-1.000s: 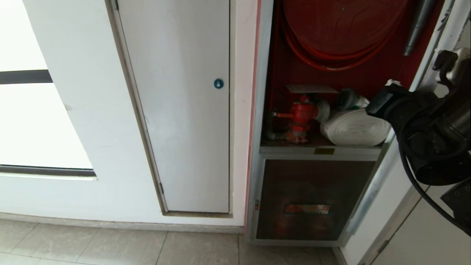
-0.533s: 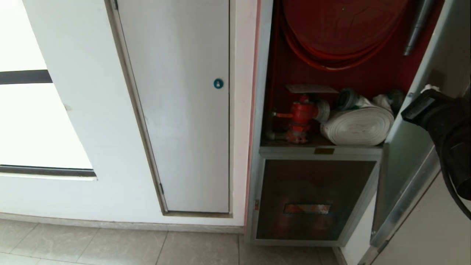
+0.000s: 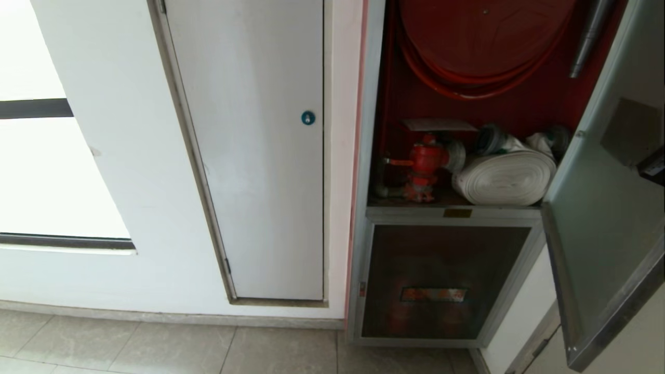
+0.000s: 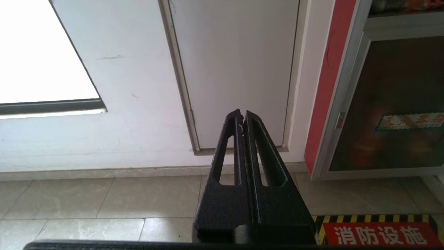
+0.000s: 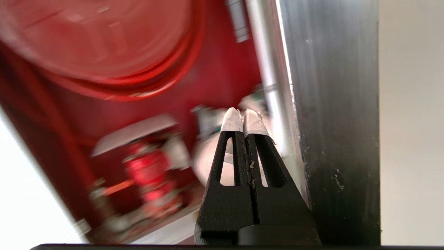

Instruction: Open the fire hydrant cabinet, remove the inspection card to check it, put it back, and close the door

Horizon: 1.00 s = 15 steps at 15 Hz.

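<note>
Step in hand: the fire hydrant cabinet [image 3: 467, 104] stands open; the card is not yet taken out.

Door: the door [image 3: 597, 218] hangs swung out on the cabinet's right side, its metal edge toward the camera, its frosted pane partly across the right edge of the opening.

Card: the inspection card [image 3: 439, 125] lies flat inside, on top of the red valve [image 3: 423, 166], in the left half of the compartment, its long side running left to right (the print cannot be read here).

Right gripper: the right gripper [image 5: 244, 119] has its jaws pressed together, holding nothing; it sits just beside the door's metal frame and points into the cabinet. Only a dark sliver of the right arm [image 3: 655, 167] shows at the head view's right edge.

Key relation: from these jaws the card lies further in and toward the robot's left, past the white hose roll [image 3: 504, 179]. The right arm is by far the nearer.

Left gripper: the left gripper [image 4: 242, 116] is parked low, jaws together, facing the white panel door [image 3: 249, 145] and the floor tiles [image 4: 104, 201].

In the way: the door's edge close beside the jaws, the hose roll, and the red hose reel [image 3: 483, 41] above.

Judgement: the jaws must part before they can pinch the card's near edge.
</note>
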Available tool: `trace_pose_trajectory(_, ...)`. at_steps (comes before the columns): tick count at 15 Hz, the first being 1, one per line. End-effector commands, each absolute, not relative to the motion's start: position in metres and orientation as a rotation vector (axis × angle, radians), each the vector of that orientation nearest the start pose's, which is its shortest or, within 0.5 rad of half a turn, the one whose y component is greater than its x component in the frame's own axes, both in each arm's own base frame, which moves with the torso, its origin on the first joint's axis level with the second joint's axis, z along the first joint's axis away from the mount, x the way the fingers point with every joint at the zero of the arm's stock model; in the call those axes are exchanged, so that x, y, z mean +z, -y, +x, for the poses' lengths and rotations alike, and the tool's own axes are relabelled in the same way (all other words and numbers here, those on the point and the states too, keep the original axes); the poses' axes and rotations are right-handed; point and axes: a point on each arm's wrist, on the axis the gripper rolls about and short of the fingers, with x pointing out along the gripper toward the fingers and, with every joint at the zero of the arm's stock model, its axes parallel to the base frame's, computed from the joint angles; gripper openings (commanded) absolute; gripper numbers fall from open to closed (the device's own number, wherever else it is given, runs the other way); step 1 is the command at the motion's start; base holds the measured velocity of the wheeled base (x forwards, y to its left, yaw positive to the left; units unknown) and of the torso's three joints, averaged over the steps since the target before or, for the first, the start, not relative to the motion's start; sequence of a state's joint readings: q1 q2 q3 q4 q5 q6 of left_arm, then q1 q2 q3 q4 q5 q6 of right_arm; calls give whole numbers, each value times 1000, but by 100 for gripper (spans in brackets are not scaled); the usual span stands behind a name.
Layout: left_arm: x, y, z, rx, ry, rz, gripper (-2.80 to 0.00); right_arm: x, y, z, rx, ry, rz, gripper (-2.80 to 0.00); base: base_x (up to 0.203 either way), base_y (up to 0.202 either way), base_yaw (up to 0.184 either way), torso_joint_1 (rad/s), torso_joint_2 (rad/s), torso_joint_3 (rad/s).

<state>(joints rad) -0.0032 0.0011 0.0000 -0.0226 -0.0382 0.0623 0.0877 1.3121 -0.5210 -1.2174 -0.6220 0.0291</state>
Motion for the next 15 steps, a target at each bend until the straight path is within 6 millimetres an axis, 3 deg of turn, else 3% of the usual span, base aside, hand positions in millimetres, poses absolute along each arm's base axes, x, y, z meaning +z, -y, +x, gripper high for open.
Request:
trace_pose_trajectory(1, 74, 1, -22, -41, 11, 63, -280, 257, 9, 178, -582, 430, 167, -280, 0, 0, 0, 0, 0, 0)
trace_pose_trajectory(15, 74, 1, -22, -41, 11, 63, -280, 249, 80, 139, -955, 448, 58, -280, 0, 0, 0, 0, 0, 0)
